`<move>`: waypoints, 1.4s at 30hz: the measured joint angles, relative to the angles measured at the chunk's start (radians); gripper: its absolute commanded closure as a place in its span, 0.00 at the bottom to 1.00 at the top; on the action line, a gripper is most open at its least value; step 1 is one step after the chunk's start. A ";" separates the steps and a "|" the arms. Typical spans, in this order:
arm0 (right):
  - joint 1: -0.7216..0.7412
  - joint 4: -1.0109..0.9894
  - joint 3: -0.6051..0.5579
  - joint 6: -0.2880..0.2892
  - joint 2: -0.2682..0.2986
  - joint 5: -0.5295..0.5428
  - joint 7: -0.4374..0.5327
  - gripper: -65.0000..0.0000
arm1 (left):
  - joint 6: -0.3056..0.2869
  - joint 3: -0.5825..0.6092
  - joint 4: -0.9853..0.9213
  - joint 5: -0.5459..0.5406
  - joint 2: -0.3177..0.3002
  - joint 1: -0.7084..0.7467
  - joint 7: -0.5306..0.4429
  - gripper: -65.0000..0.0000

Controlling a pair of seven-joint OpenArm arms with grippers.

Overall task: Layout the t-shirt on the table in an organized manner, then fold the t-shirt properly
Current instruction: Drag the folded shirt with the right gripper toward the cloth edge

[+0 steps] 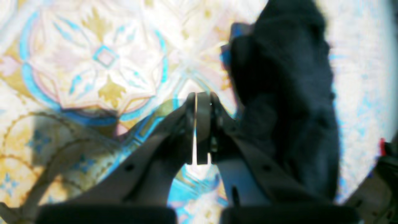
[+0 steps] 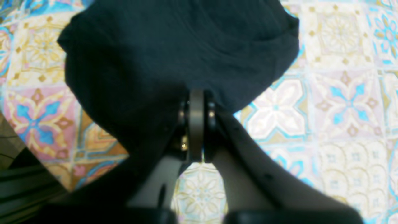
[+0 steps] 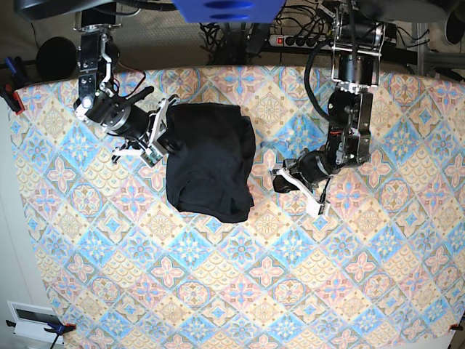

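While the t-shirt (image 3: 209, 161) lies bunched into a rough, soft-edged rectangle on the upper middle of the counter (image 3: 240, 291), both arms are in the air at its two sides. Its fabric is plain black, thin and matte, with shallow rumples across the top and a rounded, slumped lower edge. Under it, the counter's cloth is a smooth printed sheet of diamond tiles in pastel blue, pink and yellow, each with a floral motif.

At the shirt's edge on the base view's left, the right gripper (image 3: 161, 138) has its jaws pressed together. In the right wrist view, the flat grey fingers (image 2: 196, 124) meet with their tips above the dark fabric (image 2: 174, 56), inside its edge; whether any cloth is pinched between them cannot be told.

On the other side, the left gripper (image 3: 285, 180) moves in the air just off the shirt's edge, over bare tiles. Its jaws are closed too, the two slim pads (image 1: 203, 130) nearly touching with only a sliver of light between them and nothing held. Beside them, the black cloth (image 1: 286, 102) rises as a blurred, lumpy mass.
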 measured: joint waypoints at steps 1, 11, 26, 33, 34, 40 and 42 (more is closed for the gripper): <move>-0.002 0.000 -0.007 -0.001 0.001 -0.001 -0.001 1.00 | -0.005 0.004 0.023 -0.022 0.001 0.011 0.000 1.00; -0.002 0.000 -0.070 -0.001 -0.011 -0.005 0.000 1.00 | -0.018 0.074 0.084 -0.084 0.100 0.019 0.066 1.00; 0.001 0.001 -0.205 0.000 -0.035 -0.005 0.000 1.00 | -0.032 0.061 -0.187 0.069 0.092 -0.030 -0.079 0.99; 0.011 -0.006 -0.208 0.003 -0.104 -0.003 0.000 1.00 | -0.012 -0.027 -0.194 -0.201 0.082 -0.024 -0.064 1.00; 0.027 -0.007 -0.214 0.002 -0.101 -0.006 -0.006 1.00 | -0.014 -0.027 -0.193 -0.245 0.071 -0.025 -0.065 1.00; 0.132 -0.034 -0.222 0.000 -0.188 -0.005 0.005 1.00 | -0.018 -0.026 -0.129 -0.480 -0.020 -0.016 -0.068 1.00; 0.148 -0.058 -0.226 0.007 -0.209 0.000 0.005 1.00 | -0.018 -0.040 -0.094 -0.522 -0.059 -0.002 -0.071 1.00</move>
